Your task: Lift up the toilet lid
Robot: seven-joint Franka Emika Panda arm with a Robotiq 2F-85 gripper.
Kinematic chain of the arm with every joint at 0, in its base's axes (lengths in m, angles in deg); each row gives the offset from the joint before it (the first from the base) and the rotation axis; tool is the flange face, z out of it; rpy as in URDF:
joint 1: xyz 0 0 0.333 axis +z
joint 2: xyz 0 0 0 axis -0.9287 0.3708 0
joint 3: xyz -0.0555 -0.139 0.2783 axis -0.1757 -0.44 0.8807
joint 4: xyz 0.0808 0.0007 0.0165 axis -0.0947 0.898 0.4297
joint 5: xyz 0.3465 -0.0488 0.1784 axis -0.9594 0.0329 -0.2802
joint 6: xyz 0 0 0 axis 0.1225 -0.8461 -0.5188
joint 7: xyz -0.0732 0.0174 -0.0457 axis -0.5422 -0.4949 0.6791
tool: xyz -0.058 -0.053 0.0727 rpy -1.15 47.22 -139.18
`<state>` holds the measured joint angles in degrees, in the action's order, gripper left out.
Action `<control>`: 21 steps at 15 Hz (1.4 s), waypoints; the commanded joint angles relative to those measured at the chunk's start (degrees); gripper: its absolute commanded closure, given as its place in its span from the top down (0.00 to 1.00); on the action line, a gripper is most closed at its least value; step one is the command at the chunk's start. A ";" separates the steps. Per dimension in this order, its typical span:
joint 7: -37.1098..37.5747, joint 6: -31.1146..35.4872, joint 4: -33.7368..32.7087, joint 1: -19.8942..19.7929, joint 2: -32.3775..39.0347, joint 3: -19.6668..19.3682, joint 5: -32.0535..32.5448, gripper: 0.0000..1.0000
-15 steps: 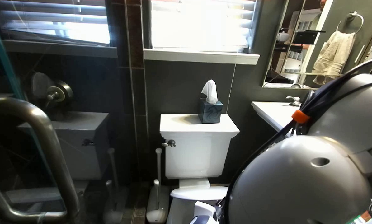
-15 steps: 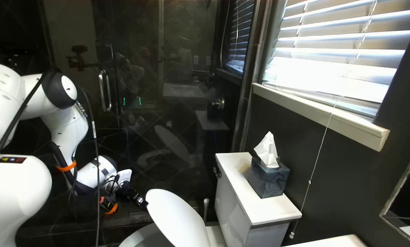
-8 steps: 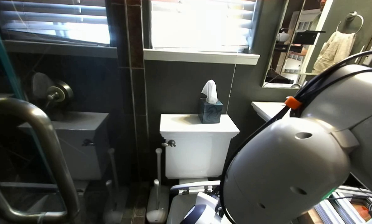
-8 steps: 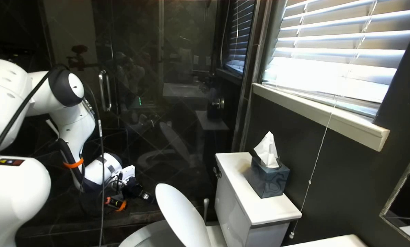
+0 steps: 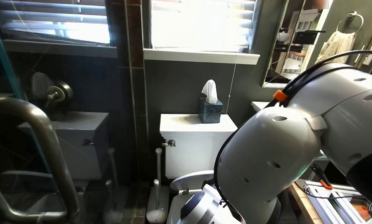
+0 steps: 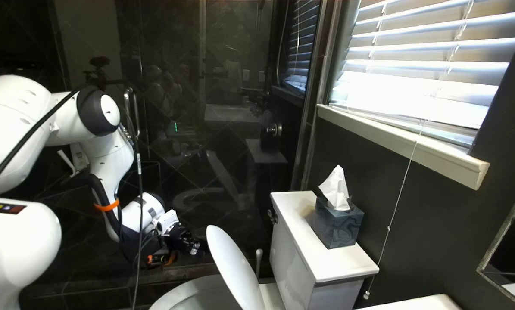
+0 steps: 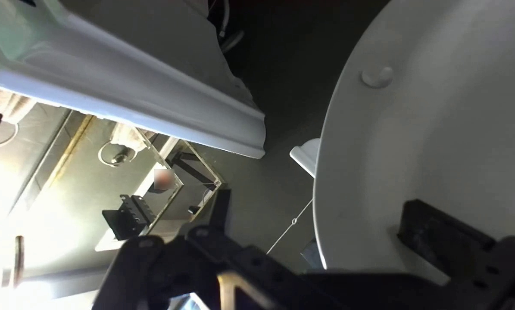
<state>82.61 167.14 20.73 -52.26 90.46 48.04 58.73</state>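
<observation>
Toilet lid (image 7: 438, 142) and jaws lie close together in the wrist view. The gripper (image 7: 317, 206) has its jaws wide apart; the lid's curved rim shows in the gap, with one jaw over the pale underside and the other out past the rim. Whether either one touches the plastic cannot be told. Near the rim, a small round bumper (image 7: 377, 77) sits on the underside.

In both exterior views the lid is up on its rear hinges, tilted steeply above the white toilet rim (image 6: 192, 283), its free edge well apart from the tank (image 6: 289, 249). The gripper is just beside that free edge, at the end of a white arm (image 6: 110, 163) with an orange band (image 6: 107, 205) around it. In an exterior view the arm (image 5: 266, 149) hides part of the lid and tank.

On the tank stands a dark blue-grey tissue box (image 6: 339, 226), a white tissue (image 6: 337, 189) poking up from it; a flush handle (image 5: 170, 143) is fixed to the tank's front. Beside the tank, a white holder (image 5: 156, 215) carries two upright white handles (image 5: 158, 168).

Farther out, slatted blinds (image 6: 425, 66) cover a bright window (image 5: 201, 25) above a white sill (image 5: 201, 57), with a pull cord (image 6: 388, 228) hanging below. Dark shower glass (image 6: 223, 146) with a metal handle (image 5: 49, 137) reflects the raised lid. A framed mirror (image 5: 293, 62) hangs above a white sink (image 7: 154, 94). Past the arm, a wood-edged bench (image 5: 306, 202) carries metal rails (image 5: 322, 199) and a black-and-orange tool (image 5: 321, 175).
</observation>
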 commanded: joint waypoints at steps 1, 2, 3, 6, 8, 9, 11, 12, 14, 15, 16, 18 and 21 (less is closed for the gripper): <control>6.90 -2.55 -0.75 -3.71 -1.58 0.74 3.27 1.00; 8.01 -3.36 -1.26 -4.46 -1.45 0.70 3.32 1.00; 8.73 -3.97 -1.84 -5.34 -1.21 0.72 3.39 1.00; 10.94 -5.78 -3.58 -7.72 -0.56 0.77 3.40 1.00; 9.50 -6.20 -3.95 -8.82 -0.55 2.54 3.49 1.00; 9.54 -6.50 -4.27 -9.47 -0.50 2.68 3.46 1.00; 9.44 -6.63 -4.41 -10.07 -0.39 3.45 3.29 1.00; 9.42 -6.78 -4.40 -10.03 -0.37 3.72 3.25 1.00; 9.40 -6.93 -4.39 -9.98 -0.34 4.03 3.20 1.00; 10.18 -6.02 -3.98 -9.76 -0.30 4.18 3.73 1.00; 11.56 -6.04 -4.56 -9.55 0.47 3.71 4.38 1.00; 14.16 -6.06 -5.45 -9.54 1.15 2.90 5.84 1.00; 19.39 -5.50 -6.82 -10.48 2.36 1.81 9.69 1.00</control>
<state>96.53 161.61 16.34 -60.93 91.19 50.41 63.78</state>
